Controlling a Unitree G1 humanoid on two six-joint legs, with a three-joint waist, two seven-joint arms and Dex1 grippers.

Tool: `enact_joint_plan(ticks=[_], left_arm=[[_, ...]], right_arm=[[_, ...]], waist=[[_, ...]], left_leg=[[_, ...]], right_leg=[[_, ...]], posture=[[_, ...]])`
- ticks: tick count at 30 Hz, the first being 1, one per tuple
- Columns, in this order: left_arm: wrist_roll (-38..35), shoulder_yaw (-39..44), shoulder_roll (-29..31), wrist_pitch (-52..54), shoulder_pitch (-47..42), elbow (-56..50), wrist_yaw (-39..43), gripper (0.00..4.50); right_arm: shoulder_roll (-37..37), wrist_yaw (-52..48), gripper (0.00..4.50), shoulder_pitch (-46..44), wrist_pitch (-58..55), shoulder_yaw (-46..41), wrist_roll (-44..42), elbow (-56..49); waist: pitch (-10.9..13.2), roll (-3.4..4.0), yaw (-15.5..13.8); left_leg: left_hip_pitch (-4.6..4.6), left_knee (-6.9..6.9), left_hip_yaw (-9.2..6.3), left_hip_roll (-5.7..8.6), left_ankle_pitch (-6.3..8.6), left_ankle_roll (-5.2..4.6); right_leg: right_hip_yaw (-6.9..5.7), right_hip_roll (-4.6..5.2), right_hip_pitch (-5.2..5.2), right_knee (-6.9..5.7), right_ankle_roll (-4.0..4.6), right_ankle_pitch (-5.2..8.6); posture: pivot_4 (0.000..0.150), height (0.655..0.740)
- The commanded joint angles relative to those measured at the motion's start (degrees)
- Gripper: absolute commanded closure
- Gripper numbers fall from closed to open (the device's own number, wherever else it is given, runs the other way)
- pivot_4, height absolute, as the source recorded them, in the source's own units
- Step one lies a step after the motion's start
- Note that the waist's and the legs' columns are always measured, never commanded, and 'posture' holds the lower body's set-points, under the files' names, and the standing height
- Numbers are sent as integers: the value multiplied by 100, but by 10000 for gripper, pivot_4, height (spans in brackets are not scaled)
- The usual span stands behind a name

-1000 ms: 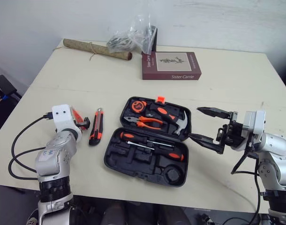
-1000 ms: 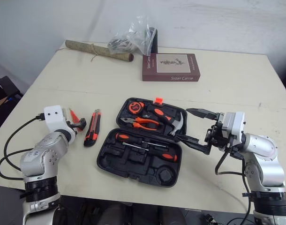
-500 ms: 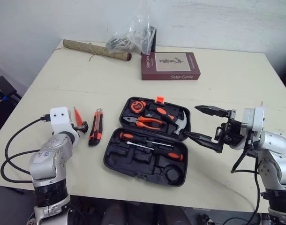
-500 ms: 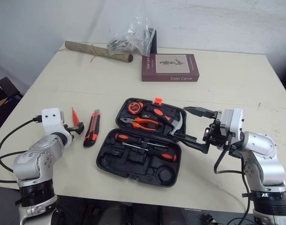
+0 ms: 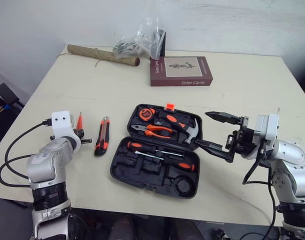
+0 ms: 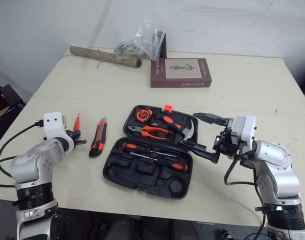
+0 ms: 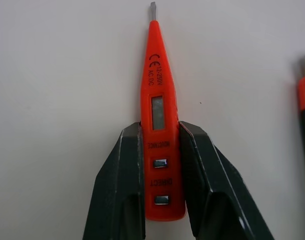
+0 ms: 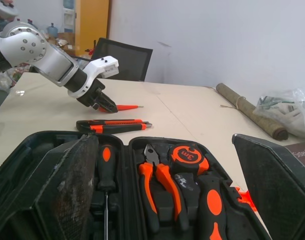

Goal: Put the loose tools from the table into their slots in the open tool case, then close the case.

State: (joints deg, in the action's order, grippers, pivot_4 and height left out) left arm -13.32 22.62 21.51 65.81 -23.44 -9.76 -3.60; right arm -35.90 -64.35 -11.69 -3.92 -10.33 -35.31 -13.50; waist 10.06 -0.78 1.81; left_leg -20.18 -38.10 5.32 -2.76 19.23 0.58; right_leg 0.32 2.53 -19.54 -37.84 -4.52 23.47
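Observation:
A red tester pen (image 7: 160,100) lies flat on the table at the left, and my left gripper (image 7: 160,131) is shut on its rear half, fingers (image 7: 130,175) pressing both sides. Seen from the head, that gripper (image 5: 80,133) sits left of the black-and-orange utility knife (image 5: 103,135). The open black tool case (image 5: 142,172) in the middle holds pliers (image 5: 153,129), a hammer (image 5: 185,128), a tape measure (image 5: 148,113) and screwdrivers (image 5: 160,154). My right gripper (image 5: 202,128) stands open at the case's right edge, holding nothing.
A maroon book (image 5: 181,70), a clear plastic bag (image 5: 142,40) and a brown roll (image 5: 102,54) lie along the table's far side. A black cable (image 5: 15,150) loops by my left arm near the table's left edge.
My left gripper has shut on the tester pen, and the left arm has drawn slightly to the left. The right gripper has edged a little toward the case, still open.

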Motion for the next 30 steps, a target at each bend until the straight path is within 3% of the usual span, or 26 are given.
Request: enact_joint_plan(ticks=[1,5,10,12,14,17,23,30], left_arm=[[119,160,277,-117,303,-104,136,41370],[-272,299,768,-1160,563,-560,1156,41370],[-1201,251,1807,-2537,1159,-1175,3815,41370],[-1306,-34,2260,-3550,1334,-1298,5089,41371],[-1358,-217,2468,-4134,1380,-1264,5730,41371],[-929,-1171,2947,-5090,1090,-1262,6754,41371],[43,-2719,3223,-5957,84,-657,7619,41371],[528,-3695,2943,-5733,-924,-190,8009,41371]], right_arm=[[-38,42,0,21,65,-105,-42,-248],[-120,-24,0,116,-6,-177,-166,-342],[-246,-191,0,294,-60,-231,-323,-595],[-394,-340,0,660,-59,-315,-323,-756],[-483,-425,0,857,-42,-343,-308,-826],[-573,-482,0,1153,48,-411,-228,-856],[-680,-590,0,1415,7,-452,-268,-919],[-877,-674,0,1570,-132,-521,-291,-957]], waist=[[1,-1,20],[10,-16,39],[28,-45,-28],[29,-45,-64],[31,-40,-76],[32,-38,-35],[38,-29,-6],[39,-31,-23]], left_leg=[[0,1,1,0,0,0],[-12,6,2,-3,-2,4],[-24,2,-2,-1,-1,2],[-24,1,-9,6,1,-1],[-23,7,-13,9,3,-3],[-24,8,-8,9,4,-5],[-23,10,1,5,4,-7],[-29,2,2,3,4,-11]], right_leg=[[0,0,-1,0,0,0],[1,-3,-17,1,0,0],[-3,4,-21,6,1,0],[-12,13,-13,12,1,0],[-17,15,-4,28,2,1],[-15,13,2,39,3,1],[0,-2,-4,31,2,1],[4,-5,-12,20,2,1]], posture=[[1500,7400],[1500,7400],[1500,7400],[1500,7400],[1500,7400],[1500,7400],[1500,7400],[1500,7400]])
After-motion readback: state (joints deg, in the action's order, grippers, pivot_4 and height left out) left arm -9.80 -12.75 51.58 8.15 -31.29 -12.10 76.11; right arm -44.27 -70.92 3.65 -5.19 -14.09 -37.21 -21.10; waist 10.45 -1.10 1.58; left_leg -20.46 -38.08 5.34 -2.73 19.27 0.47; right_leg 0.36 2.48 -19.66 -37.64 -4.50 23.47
